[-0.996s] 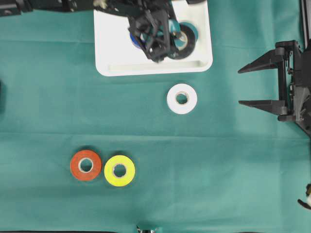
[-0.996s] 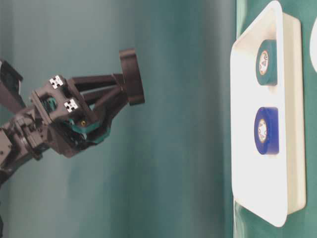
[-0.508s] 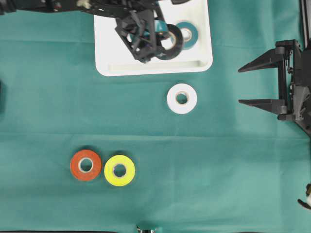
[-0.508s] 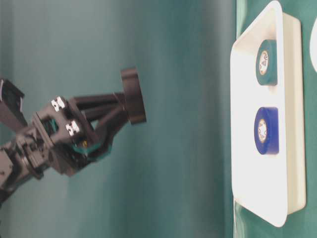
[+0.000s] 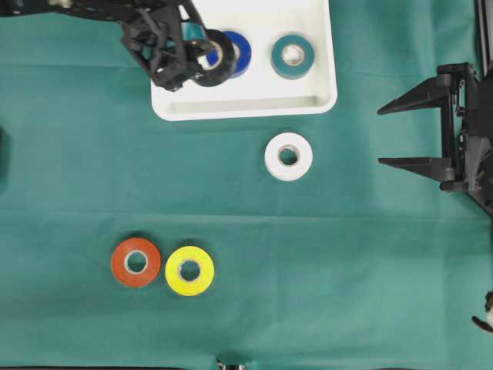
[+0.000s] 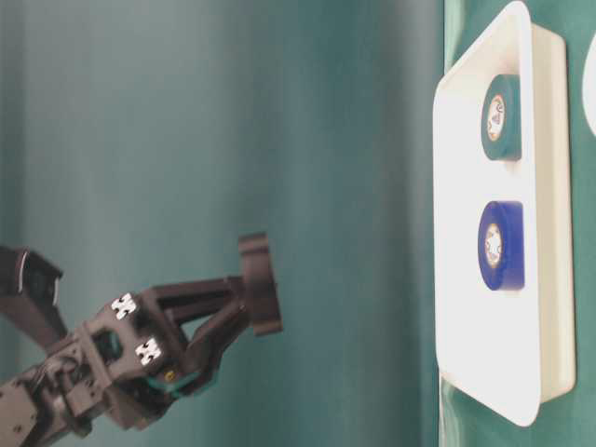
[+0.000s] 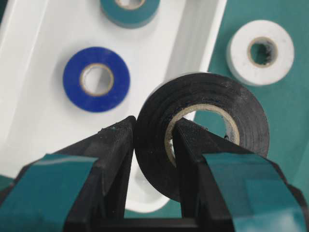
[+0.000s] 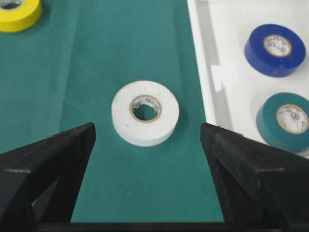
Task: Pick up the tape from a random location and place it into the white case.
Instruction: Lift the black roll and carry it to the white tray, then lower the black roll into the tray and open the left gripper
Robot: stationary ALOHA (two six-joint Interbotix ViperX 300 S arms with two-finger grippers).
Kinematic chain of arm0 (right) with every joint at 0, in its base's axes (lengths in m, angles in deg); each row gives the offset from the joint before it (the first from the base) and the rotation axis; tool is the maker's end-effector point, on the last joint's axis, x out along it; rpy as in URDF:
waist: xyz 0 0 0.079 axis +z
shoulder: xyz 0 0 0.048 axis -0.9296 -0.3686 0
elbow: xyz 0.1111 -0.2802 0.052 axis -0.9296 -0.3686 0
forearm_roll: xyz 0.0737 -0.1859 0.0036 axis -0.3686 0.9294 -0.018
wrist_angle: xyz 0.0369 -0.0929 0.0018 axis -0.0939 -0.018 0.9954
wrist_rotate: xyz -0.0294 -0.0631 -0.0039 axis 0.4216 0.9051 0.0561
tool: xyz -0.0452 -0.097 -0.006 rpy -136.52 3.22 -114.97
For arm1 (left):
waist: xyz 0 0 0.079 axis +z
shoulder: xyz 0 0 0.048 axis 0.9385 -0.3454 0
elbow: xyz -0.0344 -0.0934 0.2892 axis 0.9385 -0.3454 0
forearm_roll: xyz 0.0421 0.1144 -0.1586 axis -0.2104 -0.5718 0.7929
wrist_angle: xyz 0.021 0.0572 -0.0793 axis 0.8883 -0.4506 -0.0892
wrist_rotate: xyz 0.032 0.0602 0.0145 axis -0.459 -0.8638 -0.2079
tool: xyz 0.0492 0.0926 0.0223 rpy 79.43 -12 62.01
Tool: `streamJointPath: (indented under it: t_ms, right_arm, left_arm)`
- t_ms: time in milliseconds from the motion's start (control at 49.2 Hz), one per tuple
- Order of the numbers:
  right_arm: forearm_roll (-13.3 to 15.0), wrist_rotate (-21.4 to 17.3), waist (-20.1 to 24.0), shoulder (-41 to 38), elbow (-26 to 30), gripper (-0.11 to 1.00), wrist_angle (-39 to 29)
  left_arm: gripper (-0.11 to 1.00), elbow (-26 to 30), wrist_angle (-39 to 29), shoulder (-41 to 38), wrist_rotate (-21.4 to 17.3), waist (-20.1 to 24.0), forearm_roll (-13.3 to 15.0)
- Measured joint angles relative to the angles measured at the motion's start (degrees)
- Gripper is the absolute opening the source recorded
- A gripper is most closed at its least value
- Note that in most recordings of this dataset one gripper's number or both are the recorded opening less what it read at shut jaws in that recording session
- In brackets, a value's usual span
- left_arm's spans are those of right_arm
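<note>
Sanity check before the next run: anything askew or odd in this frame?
One thing: the left pincer holds the black tape high above the white case, one finger through its core, roll on edge. Blue tape and teal tape lie flat inside. Nothing damaged.

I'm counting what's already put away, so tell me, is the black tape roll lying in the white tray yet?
No, the black tape roll is clamped in the left gripper, held up above the white tray, where only blue and teal rolls lie.

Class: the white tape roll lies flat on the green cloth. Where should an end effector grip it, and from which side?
From above: the white tape roll lies flat with its hole up, so put one finger in the hole, one outside, pinching the wall.
</note>
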Motion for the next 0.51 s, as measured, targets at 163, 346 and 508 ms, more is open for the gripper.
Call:
streamJointPath:
  t_ms: [163, 346, 508]
  right_arm:
    - [-0.09, 0.0, 0.0, 0.0, 0.09, 0.87, 0.0]
    - [-0.09, 0.0, 0.0, 0.0, 0.09, 0.87, 0.0]
    - [-0.09, 0.0, 0.0, 0.0, 0.09, 0.87, 0.0]
  left_arm:
    - [0.21, -1.05, 0.0, 1.05, 0.44, 0.53, 0.0]
    - [0.21, -1.05, 0.18, 0.97, 0.44, 0.44, 0.0]
    - [0.21, -1.41, 0.44, 0.97, 0.44, 0.53, 0.0]
